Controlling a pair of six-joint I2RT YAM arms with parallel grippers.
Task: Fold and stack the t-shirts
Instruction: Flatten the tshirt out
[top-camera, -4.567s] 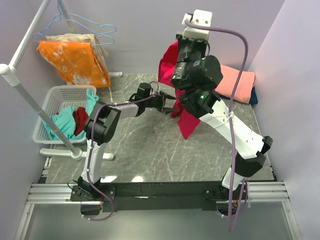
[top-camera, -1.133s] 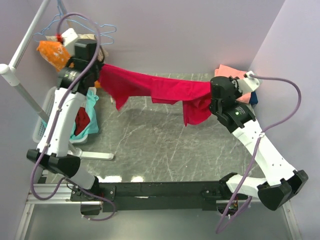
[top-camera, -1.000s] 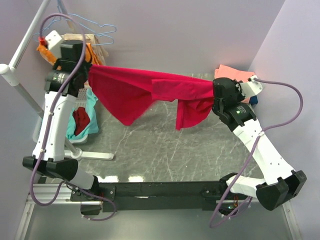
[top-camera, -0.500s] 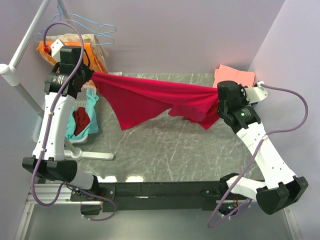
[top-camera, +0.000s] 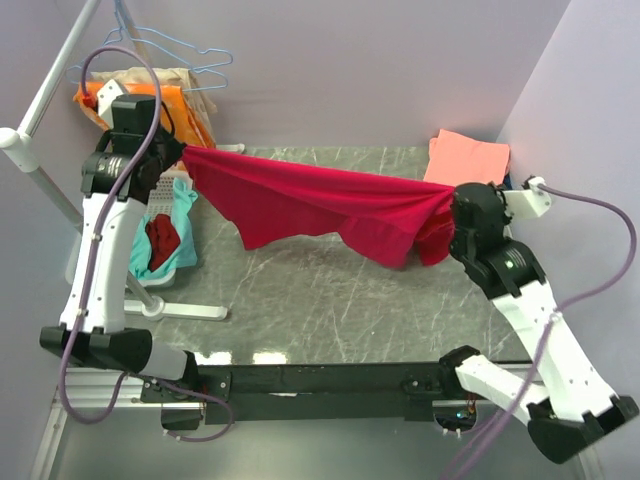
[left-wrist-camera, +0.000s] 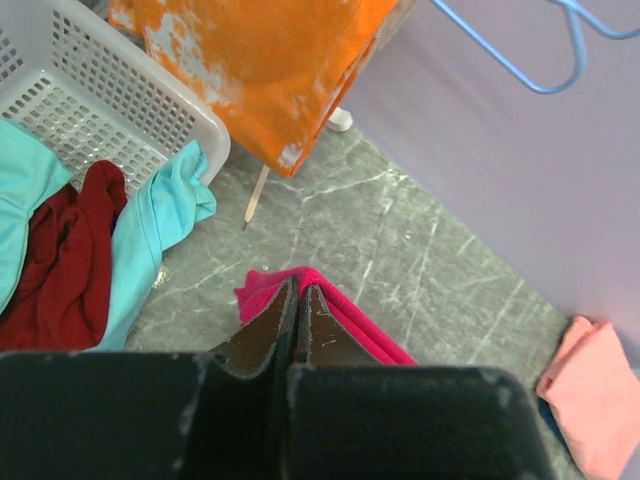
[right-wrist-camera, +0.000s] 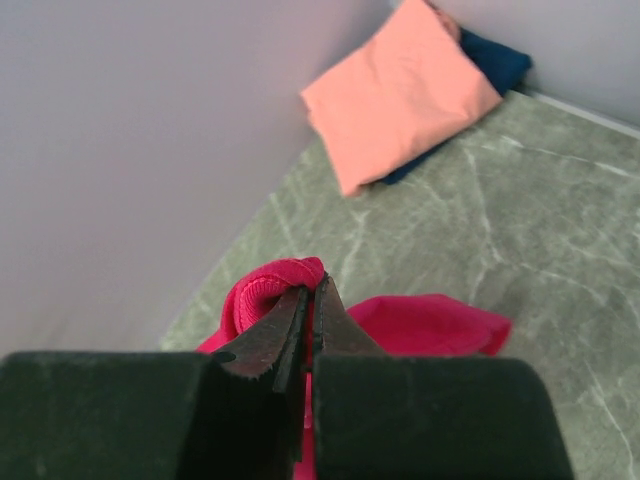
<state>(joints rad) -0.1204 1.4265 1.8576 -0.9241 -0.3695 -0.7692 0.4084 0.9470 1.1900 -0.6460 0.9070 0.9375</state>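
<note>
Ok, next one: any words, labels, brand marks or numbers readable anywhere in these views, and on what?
None can be read in any view.
The red t-shirt, the folded pink t-shirt and the white basket are plain.
The white marks on the orange cloth are blotches, not letters.

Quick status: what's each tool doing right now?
Left tool: shut on the red tee, pinching one end.
Right tool: shut on the red tee, pinching the other end.
</note>
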